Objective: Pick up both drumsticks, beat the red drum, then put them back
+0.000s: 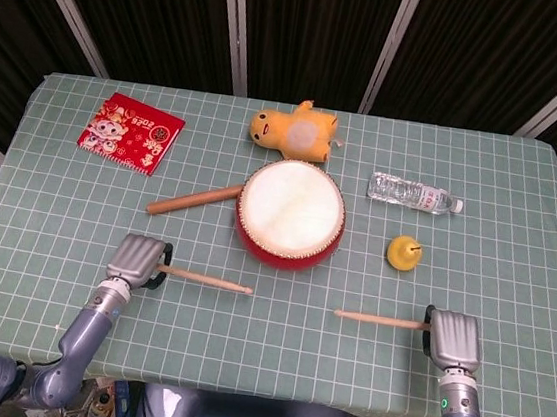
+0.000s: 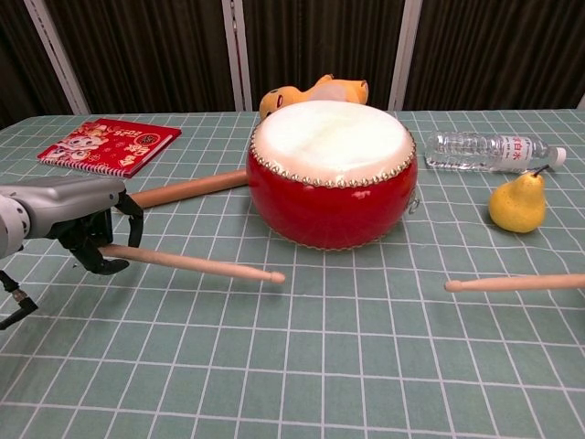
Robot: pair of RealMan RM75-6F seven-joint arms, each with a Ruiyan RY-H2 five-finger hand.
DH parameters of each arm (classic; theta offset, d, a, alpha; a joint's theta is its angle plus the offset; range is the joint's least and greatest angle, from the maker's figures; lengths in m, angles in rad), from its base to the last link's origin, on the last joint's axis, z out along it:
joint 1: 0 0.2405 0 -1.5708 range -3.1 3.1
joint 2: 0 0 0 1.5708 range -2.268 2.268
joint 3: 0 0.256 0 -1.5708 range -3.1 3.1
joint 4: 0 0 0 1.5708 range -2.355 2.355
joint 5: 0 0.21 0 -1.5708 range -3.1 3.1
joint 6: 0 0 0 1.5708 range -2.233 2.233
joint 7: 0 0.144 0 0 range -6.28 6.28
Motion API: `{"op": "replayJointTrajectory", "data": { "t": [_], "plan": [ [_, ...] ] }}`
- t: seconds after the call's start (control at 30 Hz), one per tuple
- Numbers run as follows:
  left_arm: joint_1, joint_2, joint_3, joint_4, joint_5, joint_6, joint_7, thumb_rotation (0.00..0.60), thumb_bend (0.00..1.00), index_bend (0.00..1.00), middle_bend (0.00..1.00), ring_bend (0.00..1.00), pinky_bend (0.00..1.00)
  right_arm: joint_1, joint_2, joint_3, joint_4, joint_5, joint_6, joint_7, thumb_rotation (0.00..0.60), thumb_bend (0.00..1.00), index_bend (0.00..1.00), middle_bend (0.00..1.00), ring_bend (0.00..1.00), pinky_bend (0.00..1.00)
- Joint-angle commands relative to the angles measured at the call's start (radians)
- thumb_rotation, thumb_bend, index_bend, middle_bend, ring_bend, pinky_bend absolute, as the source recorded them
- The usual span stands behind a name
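Nearest the robot, the left robot hand (image 1: pixel 138 260) grips the butt of a drumstick (image 1: pixel 205 281), fingers curled around it; in the chest view the same hand (image 2: pixel 69 212) appears at the left edge with the stick (image 2: pixel 187 263) slanting down toward the table (image 1: pixel 271 364), its tip at or just above the green checked cloth, short of the drum. The right robot hand (image 1: pixel 452 338) holds a second drumstick (image 1: pixel 381 320) by its end, the shaft pointing left and lying nearly level; in the chest view only the stick (image 2: pixel 512 283) shows, entering from the right edge, and whether it touches the cloth cannot be told.

Mid-table stands the red drum (image 1: pixel 291 214), upright, white skin on top, between the two sticks and apart from both; the chest view shows its studded rim (image 2: pixel 332 173). A thicker wooden stick (image 1: pixel 194 199) lies on the cloth just left of the drum, one end close to its wall. A yellow pear (image 1: pixel 402 252) sits right of the drum.

Farther back, a clear plastic bottle (image 1: pixel 413 194) lies on its side at the right, a yellow plush toy (image 1: pixel 292 132) lies behind the drum, and a red booklet (image 1: pixel 130 131) lies flat at the far left.
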Motion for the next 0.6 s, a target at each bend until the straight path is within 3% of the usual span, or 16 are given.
{"op": "replayJointTrajectory", "data": {
  "t": [0.03, 0.17, 0.4, 0.5, 0.6],
  "plan": [
    [0.007, 0.018, 0.003, -0.004, -0.007, 0.0, 0.01, 0.6, 0.18, 0.37, 1.0, 1.0, 1.0, -0.001, -0.004, -0.005, -0.007, 0.022, -0.018, -0.042, 0.6, 0.46, 0.42, 1.0, 1.0, 1.0],
    [0.011, 0.037, 0.002, -0.017, -0.016, -0.007, 0.018, 0.6, 0.1, 0.27, 0.98, 0.99, 1.0, -0.002, 0.001, 0.002, -0.025, 0.042, -0.019, -0.078, 0.6, 0.39, 0.28, 1.0, 1.0, 1.0],
    [0.031, 0.067, -0.012, -0.051, -0.005, -0.002, -0.009, 0.6, 0.07, 0.21, 0.93, 0.95, 1.0, -0.011, 0.017, 0.01, -0.06, 0.033, -0.004, -0.101, 0.6, 0.34, 0.1, 1.0, 1.0, 0.98],
    [0.05, 0.096, -0.02, -0.085, 0.027, 0.012, -0.044, 0.6, 0.07, 0.19, 0.82, 0.85, 0.99, -0.02, 0.037, 0.012, -0.083, 0.008, 0.016, -0.095, 0.6, 0.34, 0.09, 0.99, 1.0, 0.93],
    [0.093, 0.147, -0.019, -0.139, 0.107, 0.056, -0.109, 0.6, 0.08, 0.15, 0.62, 0.68, 0.84, -0.042, 0.085, 0.011, -0.12, -0.052, 0.049, -0.053, 0.6, 0.34, 0.06, 0.88, 0.92, 0.8]
  ]
}}
